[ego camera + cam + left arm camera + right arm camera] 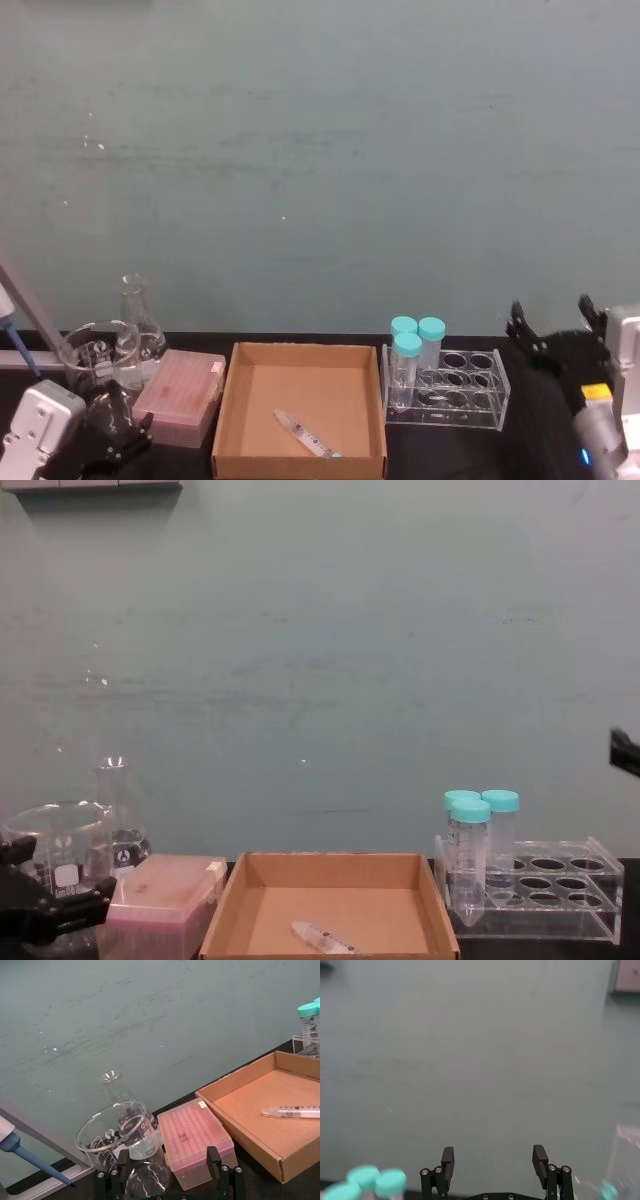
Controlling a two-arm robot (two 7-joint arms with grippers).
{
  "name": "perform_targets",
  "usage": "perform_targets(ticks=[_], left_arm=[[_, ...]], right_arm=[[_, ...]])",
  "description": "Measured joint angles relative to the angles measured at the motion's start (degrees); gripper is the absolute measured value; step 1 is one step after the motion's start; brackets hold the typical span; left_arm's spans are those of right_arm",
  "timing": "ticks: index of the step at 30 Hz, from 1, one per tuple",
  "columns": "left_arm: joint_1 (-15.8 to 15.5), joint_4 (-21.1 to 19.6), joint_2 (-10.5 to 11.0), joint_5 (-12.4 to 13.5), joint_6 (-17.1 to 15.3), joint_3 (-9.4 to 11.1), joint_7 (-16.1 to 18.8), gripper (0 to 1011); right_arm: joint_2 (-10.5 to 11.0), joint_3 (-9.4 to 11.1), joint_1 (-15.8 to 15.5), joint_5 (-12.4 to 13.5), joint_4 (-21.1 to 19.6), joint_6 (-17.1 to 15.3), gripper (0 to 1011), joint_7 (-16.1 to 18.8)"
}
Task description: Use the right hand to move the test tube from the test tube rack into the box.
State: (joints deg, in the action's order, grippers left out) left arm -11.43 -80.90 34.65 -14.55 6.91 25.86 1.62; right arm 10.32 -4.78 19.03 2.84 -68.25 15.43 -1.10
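On test tube (295, 1110): printed graduations, unreadable.

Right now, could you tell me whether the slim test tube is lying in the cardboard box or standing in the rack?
In the box: the test tube lies flat on its floor, apart from the rack.

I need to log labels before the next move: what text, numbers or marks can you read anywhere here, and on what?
Nothing reads clearly enough to quote.
test tube in the box: printed scale marks, too small to read.
capped tubes in the test tube rack: graduation print, blurred.
pink box: faint dark mark on its lid, illegible.
beaker: white patch, unreadable.
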Motion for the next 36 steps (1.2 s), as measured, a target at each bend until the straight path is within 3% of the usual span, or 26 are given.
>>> perform_targets(ticks=[8,36], left_arm=[[0.00,0.00,0.00,0.00,0.00,0.00,0.00,1000],[0.00,0.00,0.00,0.00,0.00,0.00,0.00,1000]], right_arm=[[-0.14,1.07,-1.83,-0.94,-0.65,-4.45,1003,-0.24],[-0.16,1.00,-1.57,-0.97,-0.28,-3.52,1003,-0.49]])
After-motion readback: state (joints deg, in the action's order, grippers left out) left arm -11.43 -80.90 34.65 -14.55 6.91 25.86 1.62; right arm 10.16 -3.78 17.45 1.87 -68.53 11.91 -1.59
